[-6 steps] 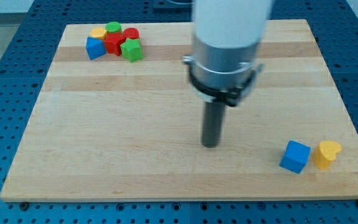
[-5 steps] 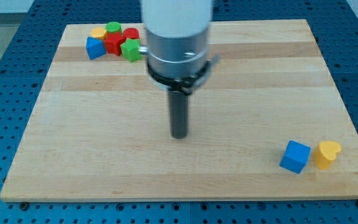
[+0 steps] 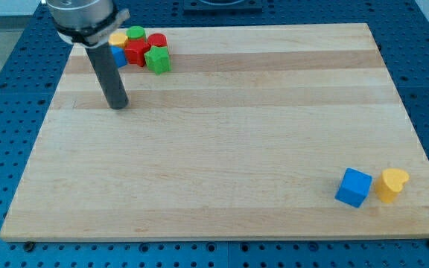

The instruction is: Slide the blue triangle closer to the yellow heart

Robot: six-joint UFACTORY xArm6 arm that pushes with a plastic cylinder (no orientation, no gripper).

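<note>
The blue triangle (image 3: 119, 56) sits at the view's top left in a cluster of blocks, partly hidden behind my rod. The yellow heart (image 3: 392, 184) lies at the view's bottom right, near the board's right edge. My tip (image 3: 117, 106) rests on the board just below the blue triangle, at the left side of the cluster.
A blue cube (image 3: 353, 187) touches the yellow heart's left side. The cluster also holds a yellow block (image 3: 118, 38), a green round block (image 3: 135, 33), red blocks (image 3: 138, 51) and a green star (image 3: 157, 59). The wooden board (image 3: 222, 134) lies on a blue perforated table.
My rod has swept from the board's middle up and to the view's left, ending just below the cluster. No block has moved.
</note>
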